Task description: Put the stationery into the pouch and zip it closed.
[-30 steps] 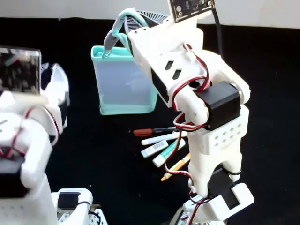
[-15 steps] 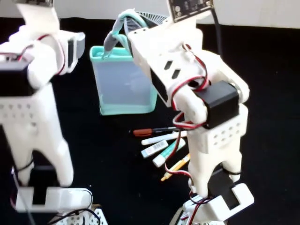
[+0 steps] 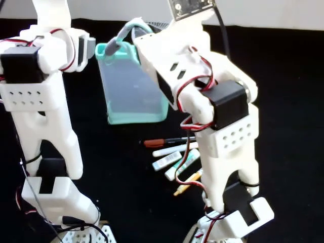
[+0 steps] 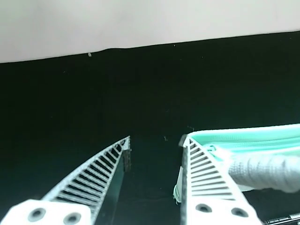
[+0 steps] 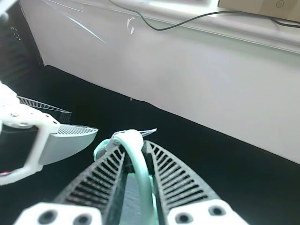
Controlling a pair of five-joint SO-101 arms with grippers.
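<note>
A translucent teal pouch (image 3: 134,91) is lifted by its top loop (image 3: 124,35), tilted, its lower edge near the black table. My right gripper (image 3: 135,28) is shut on that loop (image 5: 137,161); the right gripper (image 5: 136,140) has one finger on each side of it. My left gripper (image 3: 88,48) hangs open beside the pouch's top corner. In the left wrist view the left gripper (image 4: 154,140) has only black table in its gap, and the pouch's zip edge (image 4: 253,138) lies just outside one finger. Several pens and markers (image 3: 172,152) lie loose below the pouch.
A white wall (image 5: 197,79) bounds the table's far edge, with a cable (image 5: 187,21) along its top. The right arm's body (image 3: 223,131) stands over the pens, partly hiding them. Both arm bases sit at the near edge. Bare black table (image 3: 293,101) lies to the right.
The left arm has risen from low at the near left and brought its open gripper up beside the pouch's top corner. The right arm shifted slightly left, tilting the pouch.
</note>
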